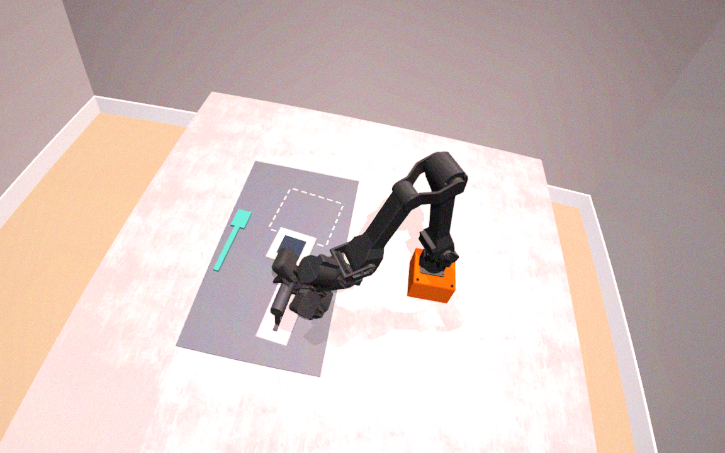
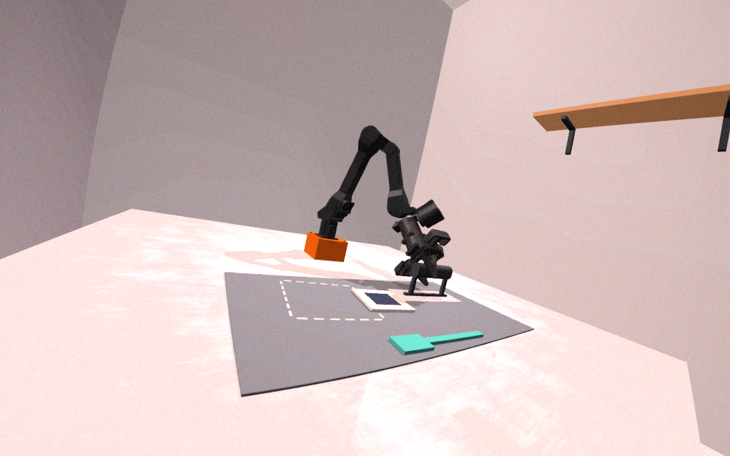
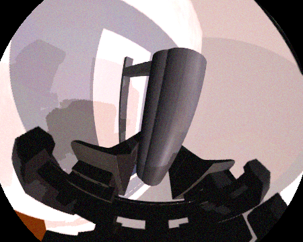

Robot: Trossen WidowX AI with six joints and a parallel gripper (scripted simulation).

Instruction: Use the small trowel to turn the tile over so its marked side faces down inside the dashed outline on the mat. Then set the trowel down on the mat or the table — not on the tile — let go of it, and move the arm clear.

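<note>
Pincer (image 1: 287, 285) (image 2: 425, 273) (image 3: 154, 136) gripping smooth dark cylindrical handle (image 1: 282, 297) (image 2: 439, 272) (image 3: 175, 97), flat pale-rimmed square tile (image 1: 292, 243) (image 2: 383, 299), teal flat-bladed paddle (image 1: 241, 218) (image 2: 411, 343) on grey mat (image 1: 224, 315) (image 2: 305, 354) (image 3: 74, 44)

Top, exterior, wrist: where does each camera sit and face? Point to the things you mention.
Top: high over the table (image 1: 438, 372) (image 2: 129, 340) (image 3: 0, 111), facing steeply down; whole arm (image 1: 384, 219) (image 2: 350, 175) shows.
Exterior: low, facing across the mat (image 1: 213, 315) (image 2: 300, 363) (image 3: 74, 40) toward the arm; whole arm shows.
Wrist: behind the jaws, facing out past them; jaws show, closed on the dark handle (image 1: 282, 299) (image 2: 435, 272) (image 3: 173, 111).
Top and exterior share the teal tool (image 1: 240, 219) (image 2: 413, 343).
</note>
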